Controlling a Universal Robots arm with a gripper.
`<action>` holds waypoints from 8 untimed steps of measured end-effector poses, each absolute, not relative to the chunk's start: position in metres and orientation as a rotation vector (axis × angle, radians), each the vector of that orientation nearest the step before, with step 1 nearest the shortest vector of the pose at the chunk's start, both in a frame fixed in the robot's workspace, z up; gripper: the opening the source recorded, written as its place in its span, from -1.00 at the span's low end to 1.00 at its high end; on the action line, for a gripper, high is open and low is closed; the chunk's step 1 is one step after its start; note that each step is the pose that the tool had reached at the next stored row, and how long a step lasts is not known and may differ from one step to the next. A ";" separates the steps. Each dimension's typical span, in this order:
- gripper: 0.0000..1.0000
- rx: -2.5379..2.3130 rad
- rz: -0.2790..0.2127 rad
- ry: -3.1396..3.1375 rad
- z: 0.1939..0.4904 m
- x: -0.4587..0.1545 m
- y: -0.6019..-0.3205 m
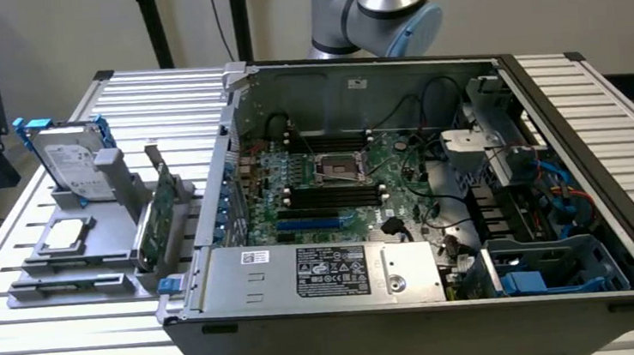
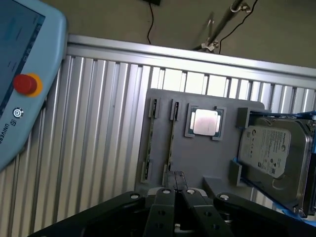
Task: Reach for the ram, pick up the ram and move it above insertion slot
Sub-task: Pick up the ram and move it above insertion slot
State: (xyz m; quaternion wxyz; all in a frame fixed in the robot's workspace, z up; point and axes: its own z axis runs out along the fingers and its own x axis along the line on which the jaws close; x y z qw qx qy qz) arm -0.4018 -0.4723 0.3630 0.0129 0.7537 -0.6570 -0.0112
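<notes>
**Hand shut and empty, ram in its holder**

The wrist view gives you the hand (image 2: 176, 185): fingers pressed together, gripping nothing, hovering over the grey holder (image 2: 207, 163) on the bench (image 2: 98, 123). The ram (image 2: 171, 138) stands there edge-on, a thin dark strip in a slot beside the processor (image 2: 205, 122); you can't make out its chips. The exterior view gives you the open computer case (image 1: 421, 315), with black memory slots (image 1: 331, 198) on its motherboard (image 1: 396, 158).

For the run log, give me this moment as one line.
phase: reach | gripper: above gray fixture, jaws shut, empty | ram: seated in fixture slot
</notes>
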 end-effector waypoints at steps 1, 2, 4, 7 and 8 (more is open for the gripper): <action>-0.79 2.352 -0.035 -2.044 0.363 -0.402 -0.472; -0.79 2.353 -0.035 -2.042 0.363 -0.402 -0.472; -0.76 2.353 -0.036 -2.042 0.363 -0.402 -0.472; -0.52 2.354 -0.036 -2.042 0.363 -0.402 -0.472; -0.40 2.354 -0.036 -2.042 0.363 -0.402 -0.472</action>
